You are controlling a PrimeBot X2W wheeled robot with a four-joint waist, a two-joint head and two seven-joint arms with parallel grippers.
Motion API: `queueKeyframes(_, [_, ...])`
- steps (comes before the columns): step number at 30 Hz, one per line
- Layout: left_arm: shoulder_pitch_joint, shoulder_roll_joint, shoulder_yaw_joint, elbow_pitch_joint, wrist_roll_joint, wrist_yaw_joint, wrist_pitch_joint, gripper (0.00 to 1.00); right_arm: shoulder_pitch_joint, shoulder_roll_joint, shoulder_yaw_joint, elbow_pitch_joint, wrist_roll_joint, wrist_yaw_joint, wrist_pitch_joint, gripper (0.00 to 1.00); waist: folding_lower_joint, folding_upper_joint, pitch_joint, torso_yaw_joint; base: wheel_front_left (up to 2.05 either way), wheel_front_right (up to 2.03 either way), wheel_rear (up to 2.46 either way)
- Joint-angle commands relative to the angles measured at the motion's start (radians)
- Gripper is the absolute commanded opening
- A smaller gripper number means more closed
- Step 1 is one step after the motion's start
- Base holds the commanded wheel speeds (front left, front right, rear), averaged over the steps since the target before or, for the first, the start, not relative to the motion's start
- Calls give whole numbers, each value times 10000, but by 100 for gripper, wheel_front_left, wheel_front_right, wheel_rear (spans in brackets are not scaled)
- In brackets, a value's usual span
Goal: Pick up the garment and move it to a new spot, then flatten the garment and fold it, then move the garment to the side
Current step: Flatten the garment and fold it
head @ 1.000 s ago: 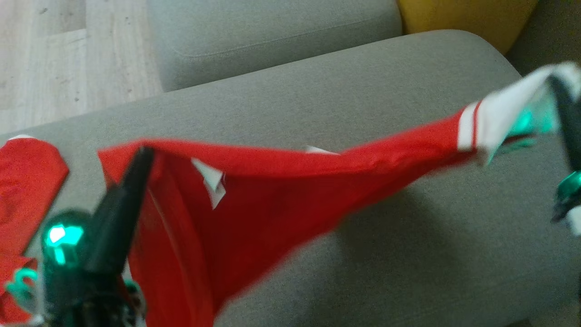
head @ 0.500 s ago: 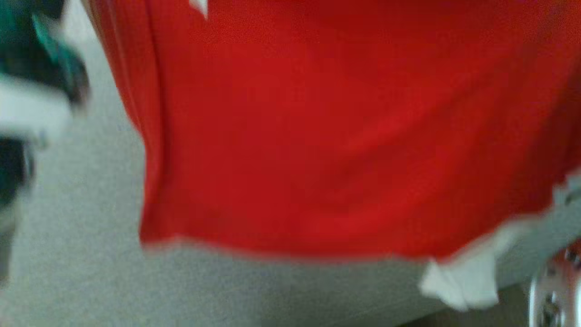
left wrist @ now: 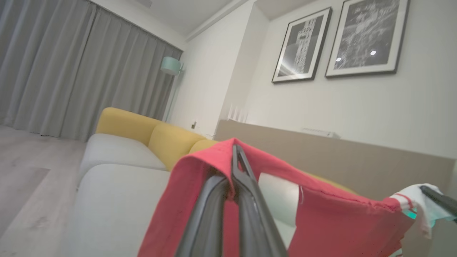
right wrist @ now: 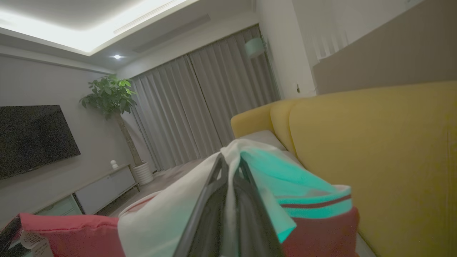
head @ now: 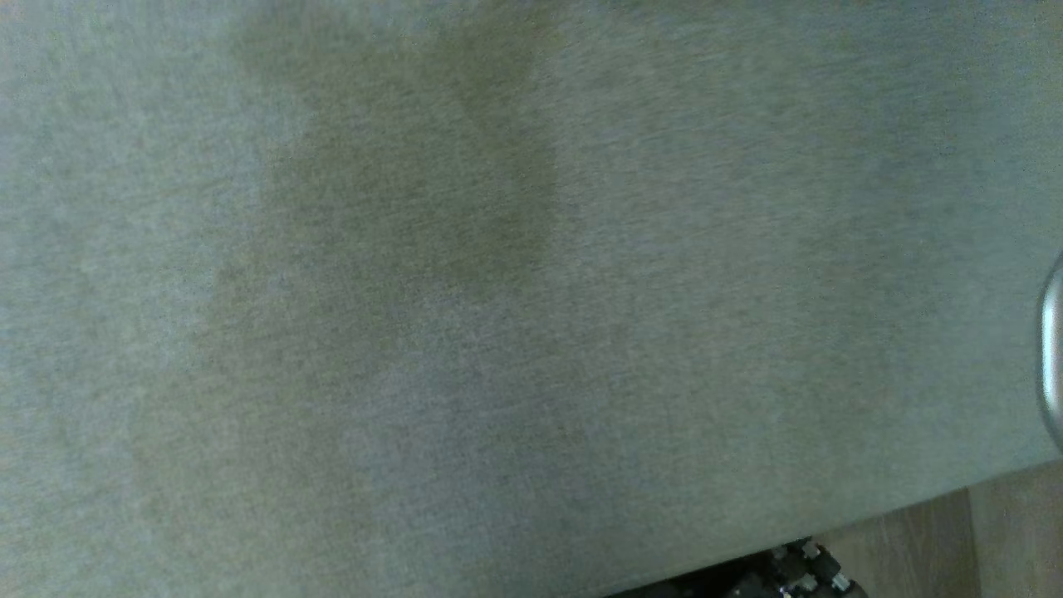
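Red garment (left wrist: 332, 221), white-cuffed: hanging stretched above the grey sofa (head: 664, 249) seat, left fingers (left wrist: 210, 214) pinching its red edge, right fingers (right wrist: 214, 221) pinching the cuff. Head camera swinging from cloth onto bare seat; relocation seemingly progressing, flattening pending.

I see grey curtains (left wrist: 71, 71) along one wall, a sofa (left wrist: 121, 148) with yellow backs, two framed prints (left wrist: 301, 46) — and a dark TV (right wrist: 32, 139) beside a potted plant (right wrist: 109, 96).
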Motion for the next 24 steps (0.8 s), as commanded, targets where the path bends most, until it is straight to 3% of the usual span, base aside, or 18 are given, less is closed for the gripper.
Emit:
queueKeyframes(1, [-25, 362, 39, 5, 188, -105, -134, 0, 134, 41, 75, -189, 51, 77, -65, 0, -5, 0, 684, 239, 0, 0, 0])
queueKeyframes(7, [1230, 692, -851, 1092, 384, -650, -879, 0, 2799, -350, 800, -198, 464, 77, -517, 0, -5, 0, 419, 300, 0, 0, 0])
queueKeyframes(16, [6041, 1881, -1914, 11, -70, -681, -1820, 0, 7765, -672, 1396, -543, 1007, 77, -1087, 0, -5, 0, -968, 431, 0, 0, 0])
queueKeyframes(20, [8643, 2439, -2156, -1238, -177, -159, -2255, 0, 9659, -784, 1567, -1018, 1170, 77, -1125, 0, -5, 0, -1965, 423, 0, 0, 0])
queueKeyframes(21, [9880, 2717, -2277, -1938, -184, 238, -2434, 0, 10650, -780, 1481, -1387, 1266, 77, -995, 0, -5, 0, -2450, 439, 0, 0, 0])
queueKeyframes(24, [11636, 2920, -2412, -3030, -465, 791, -2656, 0, 12176, -813, 1224, -2009, 1189, 77, -668, 0, -5, 0, -3151, 470, 0, 0, 0])
